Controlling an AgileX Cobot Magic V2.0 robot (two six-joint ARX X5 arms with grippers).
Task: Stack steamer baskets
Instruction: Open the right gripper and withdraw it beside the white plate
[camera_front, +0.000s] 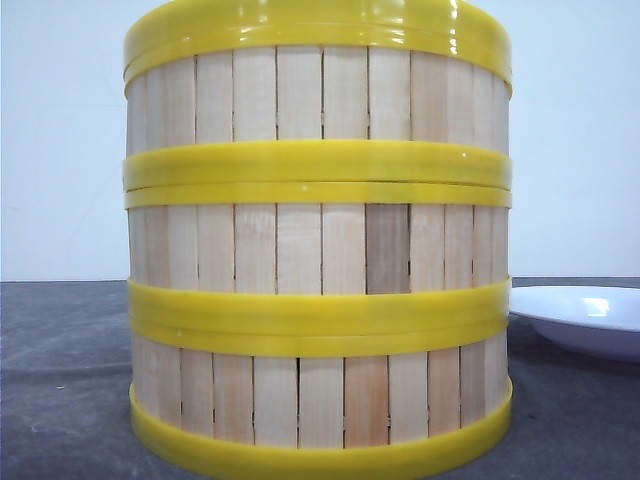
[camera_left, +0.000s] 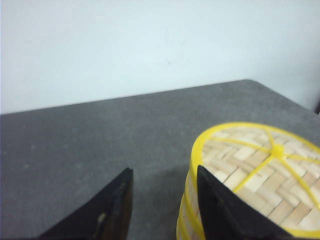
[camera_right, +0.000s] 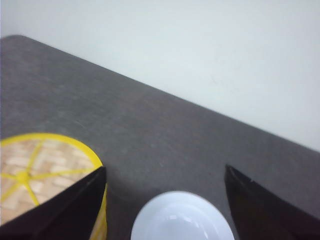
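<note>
Steamer baskets (camera_front: 318, 250): three tiers stacked in one column on the grey table (camera_front: 60, 380), rims meeting, walls in line as far as the front view shows. The wrist views show a woven lid (camera_left: 260, 170) with yellow spokes and knob capping the stack. Stacking looks done, or nearly so.

White plate (camera_right: 182, 217) sits just beside the column on its right, apart from it.

Left end effector (camera_left: 162, 205): fingers spread, nothing between them, one finger very close against the stack's upper rim; contact cannot be told. Right end effector (camera_right: 162, 200): spread wide, empty, hanging over the plate with one finger near the lid's edge.

Risks, judged:
- A sideways drift of the left finger could shove the top tier off-centre or tip the column.
- A tall, loose stack slides readily at the rims.
- The right arm dropping could strike the plate.
</note>
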